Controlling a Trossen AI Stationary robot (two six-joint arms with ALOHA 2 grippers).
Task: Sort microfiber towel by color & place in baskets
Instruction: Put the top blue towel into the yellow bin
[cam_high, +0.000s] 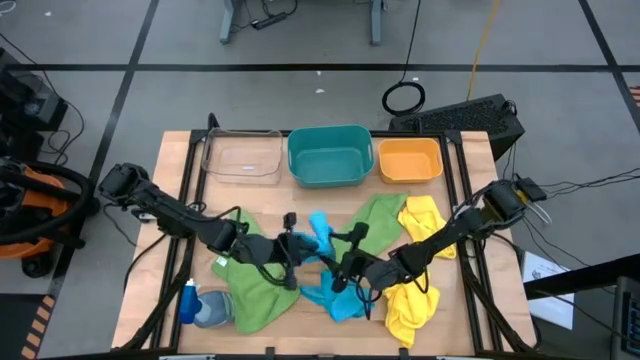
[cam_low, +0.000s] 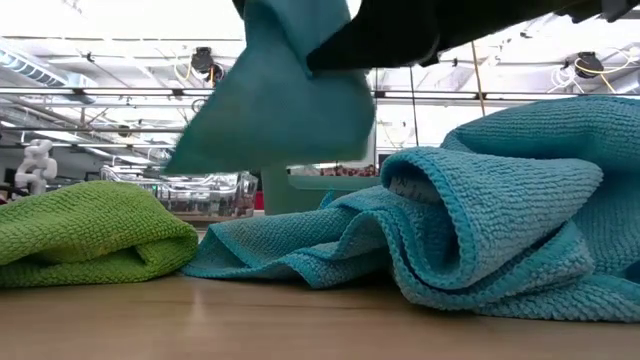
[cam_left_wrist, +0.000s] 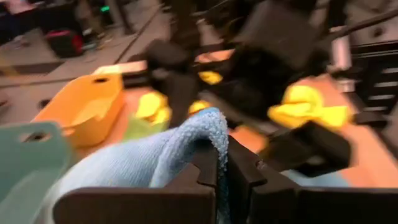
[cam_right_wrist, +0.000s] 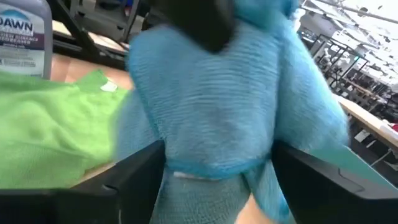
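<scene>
At the near left edge of the table (cam_high: 175, 150) lies a grey-blue spray bottle, and just right of it spreads a green towel (cam_high: 256, 285). The left gripper (cam_high: 292, 245) reaches over this towel toward the middle of the table; its fingers (cam_left_wrist: 242, 171) are closed tightly on a fold of a blue towel (cam_high: 322, 231), which it holds lifted above the table. In the low view this towel hangs in the air over another blue towel (cam_high: 335, 296) that lies crumpled on the wood. The right gripper (cam_high: 347, 275) is just right of the lifted towel, and its fingers (cam_right_wrist: 323, 177) stand wide apart on both sides of the hanging cloth, not pressing it. Behind it lies a second green towel (cam_high: 378, 222). More to the right are two yellow towels, one far (cam_high: 424, 220) and one near (cam_high: 410, 305). Along the far edge stand the three baskets: the clear basket (cam_high: 242, 158) on the left, the teal basket (cam_high: 329, 155) in the middle, the orange basket (cam_high: 410, 160) on the right, this last one close to the towels.
</scene>
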